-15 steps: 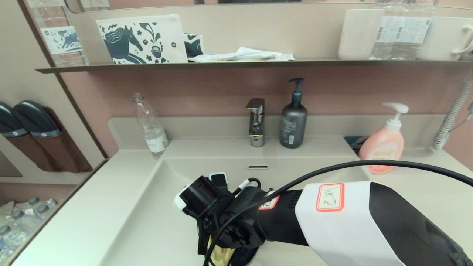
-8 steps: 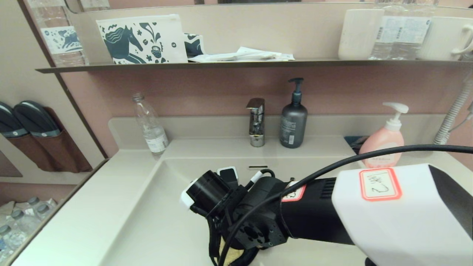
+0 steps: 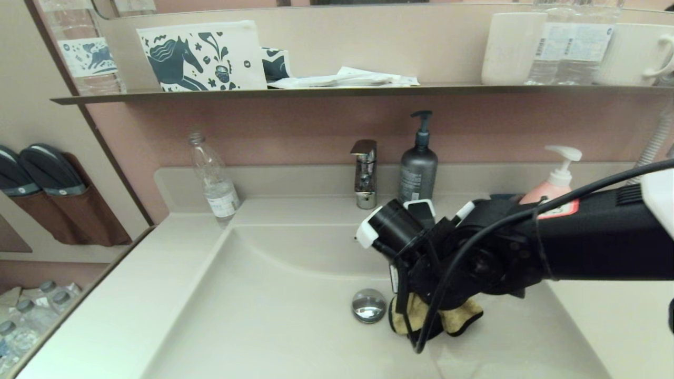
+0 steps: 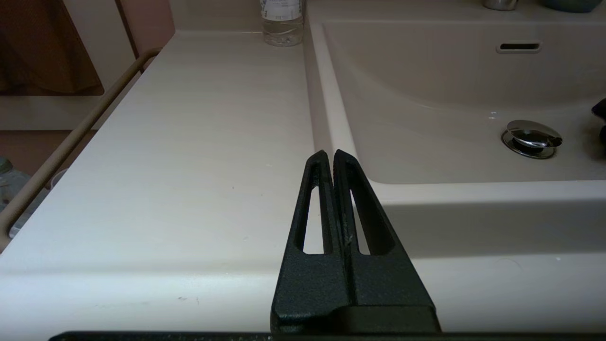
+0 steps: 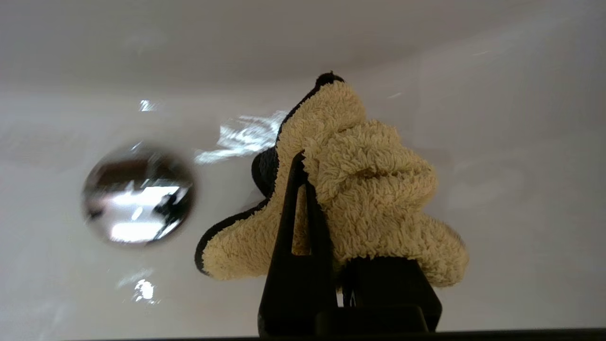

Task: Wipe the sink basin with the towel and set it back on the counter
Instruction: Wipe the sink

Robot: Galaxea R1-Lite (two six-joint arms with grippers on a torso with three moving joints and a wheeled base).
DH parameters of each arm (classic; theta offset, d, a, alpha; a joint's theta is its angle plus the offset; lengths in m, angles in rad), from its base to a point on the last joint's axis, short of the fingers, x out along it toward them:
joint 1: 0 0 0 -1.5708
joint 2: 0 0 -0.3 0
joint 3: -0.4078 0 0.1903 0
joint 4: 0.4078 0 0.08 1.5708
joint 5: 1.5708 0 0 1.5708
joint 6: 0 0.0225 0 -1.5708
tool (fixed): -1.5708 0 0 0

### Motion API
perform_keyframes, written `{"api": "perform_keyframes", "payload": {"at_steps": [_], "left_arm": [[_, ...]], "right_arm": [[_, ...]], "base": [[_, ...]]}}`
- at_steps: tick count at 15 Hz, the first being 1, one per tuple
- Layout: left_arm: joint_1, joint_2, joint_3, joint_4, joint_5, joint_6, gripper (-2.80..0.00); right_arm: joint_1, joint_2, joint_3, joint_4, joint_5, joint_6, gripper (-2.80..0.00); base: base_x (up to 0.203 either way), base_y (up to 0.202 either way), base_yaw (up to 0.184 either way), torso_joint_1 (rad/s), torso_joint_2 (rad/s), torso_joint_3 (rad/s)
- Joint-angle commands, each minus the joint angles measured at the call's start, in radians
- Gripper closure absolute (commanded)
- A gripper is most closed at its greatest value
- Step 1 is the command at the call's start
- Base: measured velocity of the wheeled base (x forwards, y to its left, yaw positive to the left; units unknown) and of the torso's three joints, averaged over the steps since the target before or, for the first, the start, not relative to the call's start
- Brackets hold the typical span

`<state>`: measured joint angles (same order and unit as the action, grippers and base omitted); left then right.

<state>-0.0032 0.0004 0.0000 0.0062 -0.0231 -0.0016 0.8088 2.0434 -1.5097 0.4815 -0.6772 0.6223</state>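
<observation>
The mustard-yellow towel [image 3: 457, 317] with dark edging hangs bunched above the floor of the cream sink basin [image 3: 274, 295], just right of the chrome drain plug [image 3: 368, 305]. My right gripper [image 5: 315, 161] is shut on the towel [image 5: 374, 189] and carries it above the basin floor; one finger is buried in the folds. The drain plug [image 5: 138, 194] shows beside it. My left gripper [image 4: 330, 154] is shut and empty, parked over the front of the counter [image 4: 189, 142] left of the basin. The overflow slot [image 4: 519, 47] sits in the back wall.
Along the back edge stand a faucet [image 3: 365, 173], a dark grey pump bottle [image 3: 417, 168], a pink soap bottle [image 3: 553, 184] and a clear plastic bottle [image 3: 215, 181]. A dark wall shelf [image 3: 316, 93] with a pouch and cups hangs above.
My right arm has carried the towel from the front middle of the basin rightward and back, past the drain plug, which has come into view. The left arm has not moved.
</observation>
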Motion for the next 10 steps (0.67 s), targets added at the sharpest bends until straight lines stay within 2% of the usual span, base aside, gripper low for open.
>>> {"api": "perform_keyframes", "payload": {"at_steps": [1, 7, 10], "left_arm": [[0.000, 0.000, 0.000, 0.000, 0.000, 0.000, 0.00], [0.000, 0.001, 0.000, 0.000, 0.000, 0.000, 0.00], [0.000, 0.001, 0.000, 0.000, 0.000, 0.000, 0.00]], "right_arm": [[-0.062, -0.105, 0.024, 0.003, -0.006, 0.004, 0.00], [-0.229, -0.167, 0.029, -0.002, -0.048, 0.000, 0.00], [-0.258, -0.162, 0.023, -0.096, -0.047, -0.011, 0.00]], "base": [[0.000, 0.000, 0.000, 0.000, 0.00, 0.000], [0.000, 0.000, 0.000, 0.000, 0.00, 0.000], [0.000, 0.000, 0.000, 0.000, 0.00, 0.000]]}}
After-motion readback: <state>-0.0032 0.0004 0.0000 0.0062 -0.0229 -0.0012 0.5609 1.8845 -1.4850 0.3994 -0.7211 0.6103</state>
